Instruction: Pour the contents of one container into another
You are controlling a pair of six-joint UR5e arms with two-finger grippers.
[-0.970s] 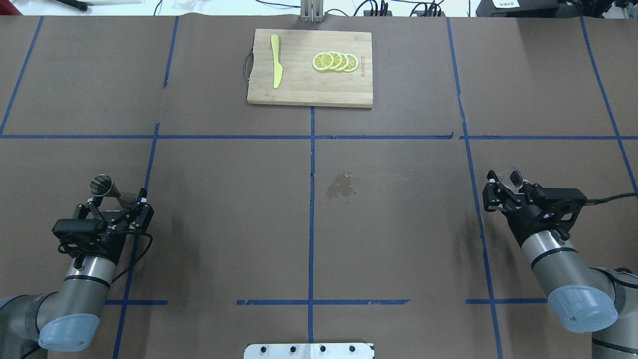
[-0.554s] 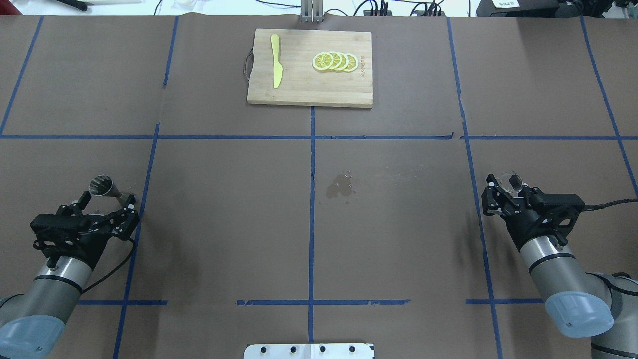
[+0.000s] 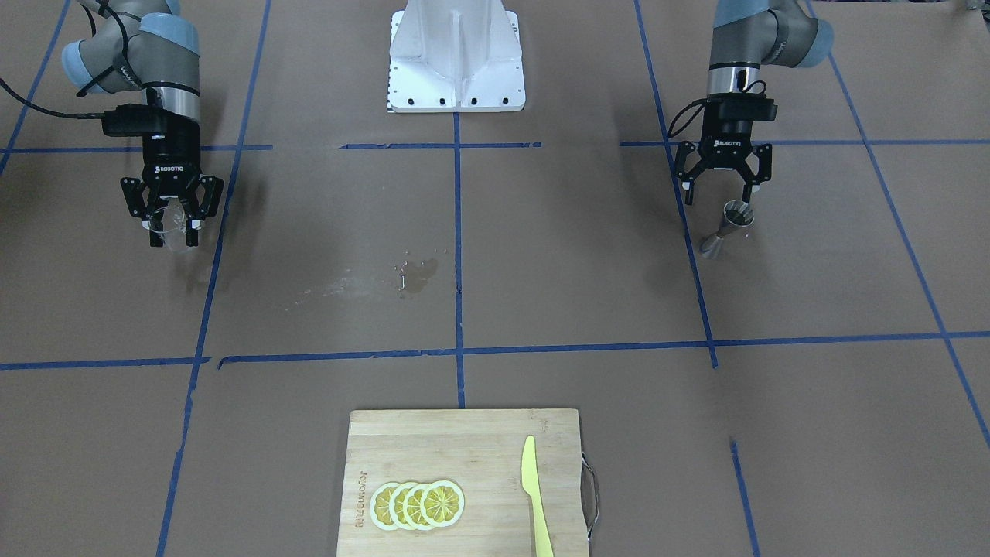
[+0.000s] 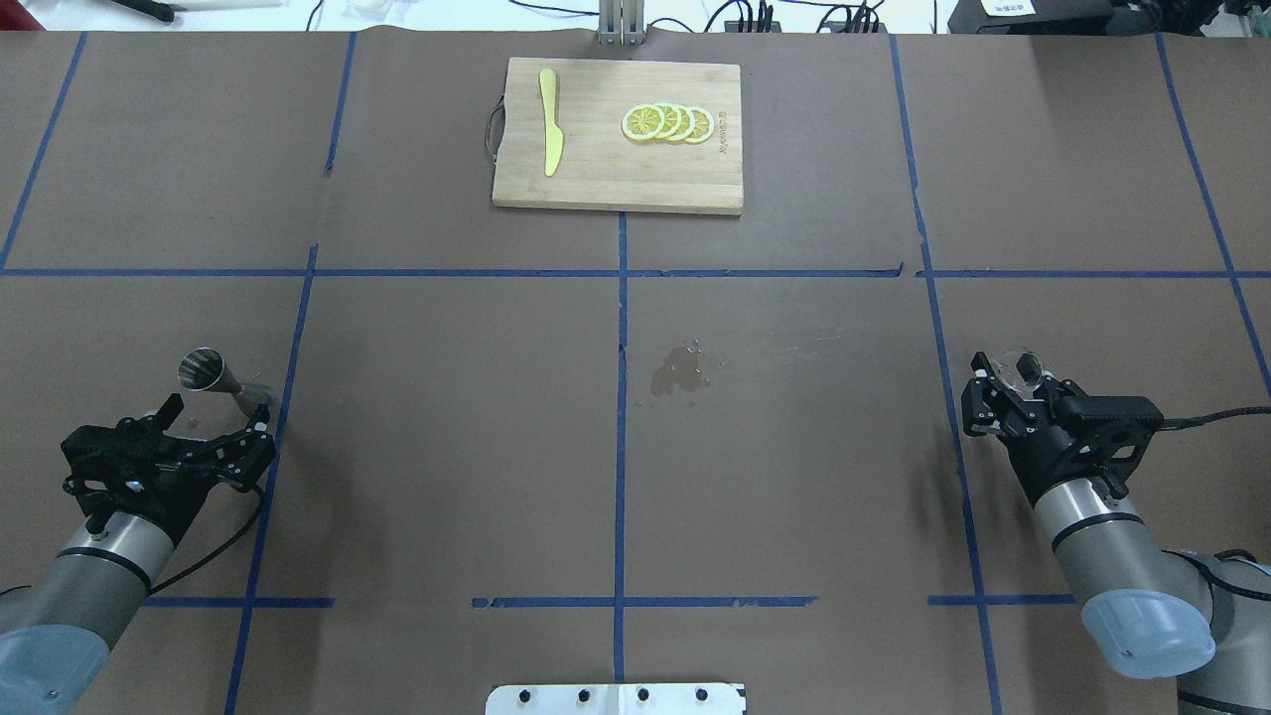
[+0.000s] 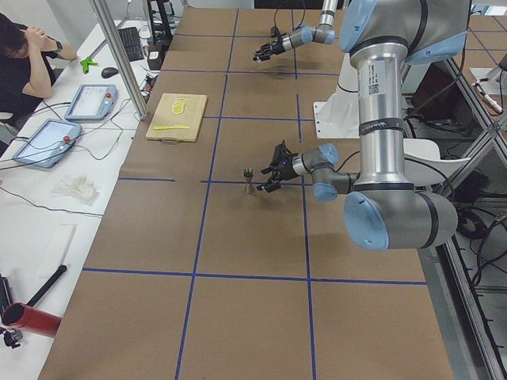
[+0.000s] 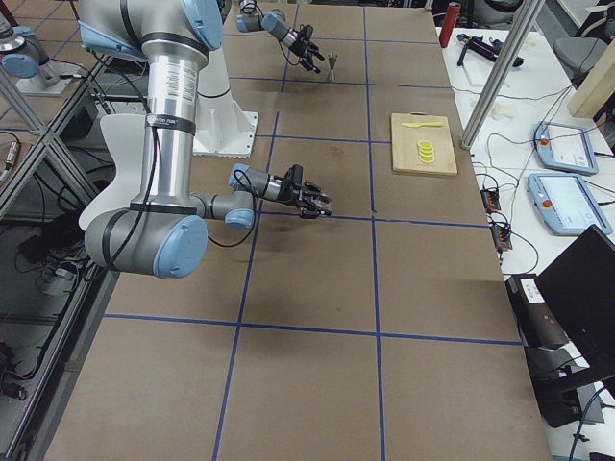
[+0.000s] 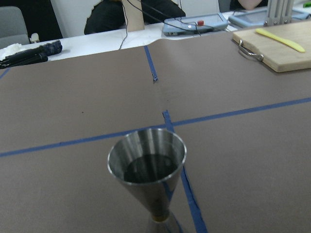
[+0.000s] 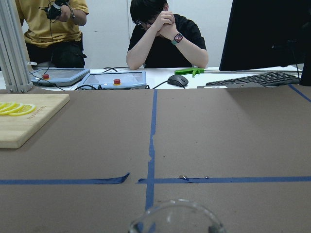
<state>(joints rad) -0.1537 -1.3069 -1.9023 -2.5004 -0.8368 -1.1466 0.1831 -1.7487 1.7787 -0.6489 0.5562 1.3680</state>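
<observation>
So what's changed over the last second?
The left gripper drew back toward the robot, jaws open, leaving the jigger standing alone. The right gripper, holding the glass cup, edged back slightly. The jigger, cutting board and wet patch stayed put.

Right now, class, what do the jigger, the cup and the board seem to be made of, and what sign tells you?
Jigger: polished metal, likely steel; grey and mirror-like.
Cup: clear glass or plastic; the table shows through it.
Board: pale wood, perhaps bamboo; visible grain strips, matte.
</observation>
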